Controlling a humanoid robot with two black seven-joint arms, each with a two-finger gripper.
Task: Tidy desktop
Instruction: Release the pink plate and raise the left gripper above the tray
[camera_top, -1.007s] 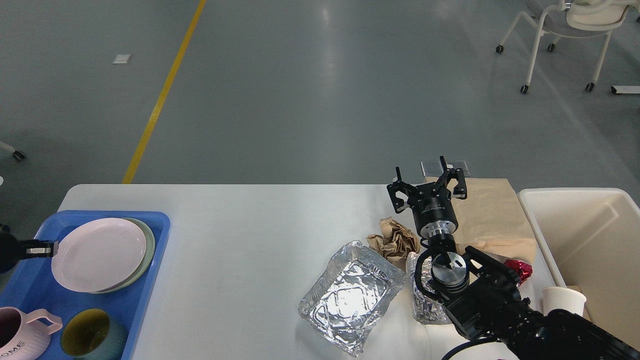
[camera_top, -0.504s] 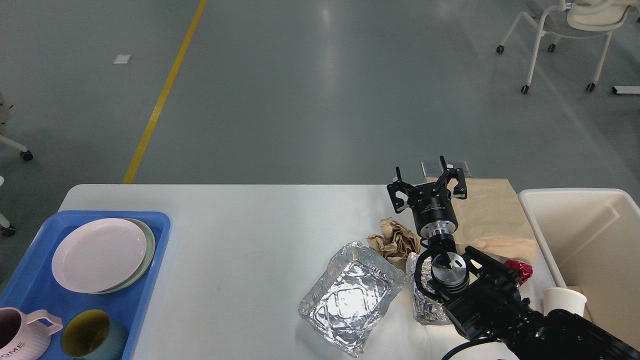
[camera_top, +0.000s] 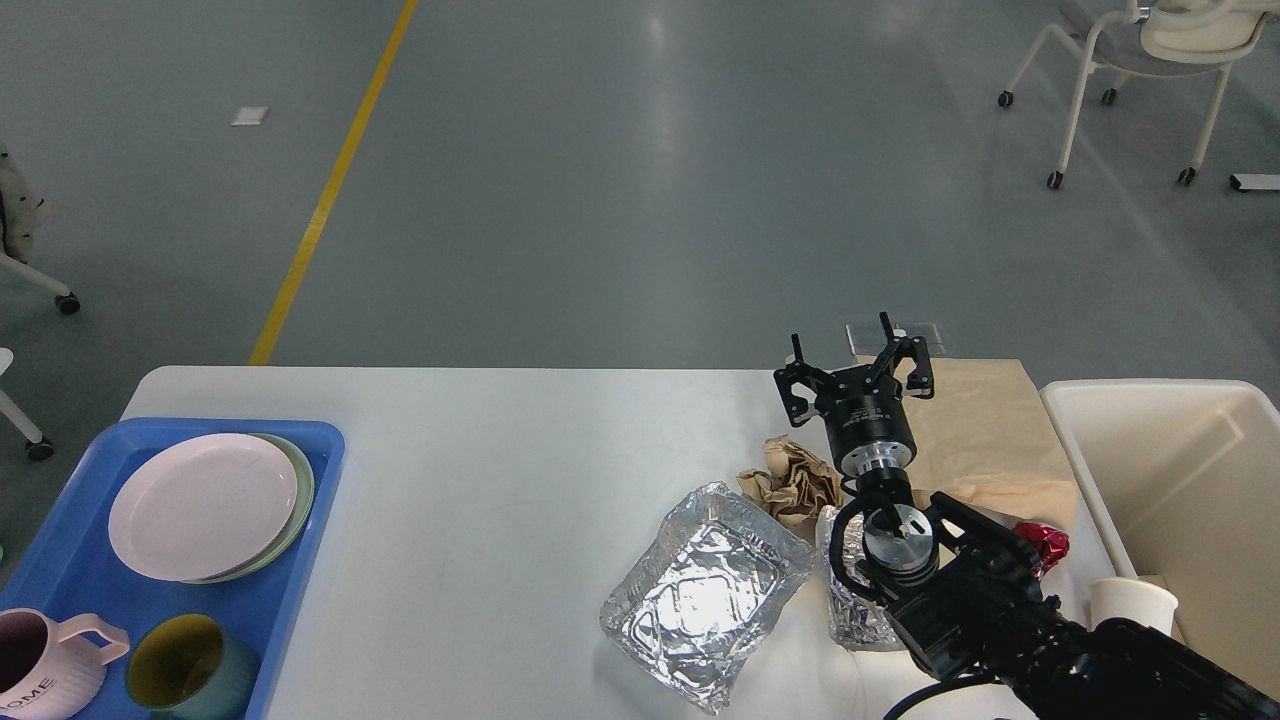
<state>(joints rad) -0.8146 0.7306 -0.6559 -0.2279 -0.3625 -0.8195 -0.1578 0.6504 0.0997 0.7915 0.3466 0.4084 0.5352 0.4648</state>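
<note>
Desktop (camera_top: 480, 470), right end effector (camera_top: 858, 368) raised, fingers spread wide, empty, above brown paper (camera_top: 975, 430)

On my feed, only the letters "OME" read clearly, printed on the pink mug (camera_top: 50, 665) at bottom left.

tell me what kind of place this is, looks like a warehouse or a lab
Probably a lab or test hall set up for a clearing-up trial, not a home: a bare grey polished floor with a painted yellow line, white wheeled chairs, and one white rectangular desktop staged with dishes and rubbish.
</note>
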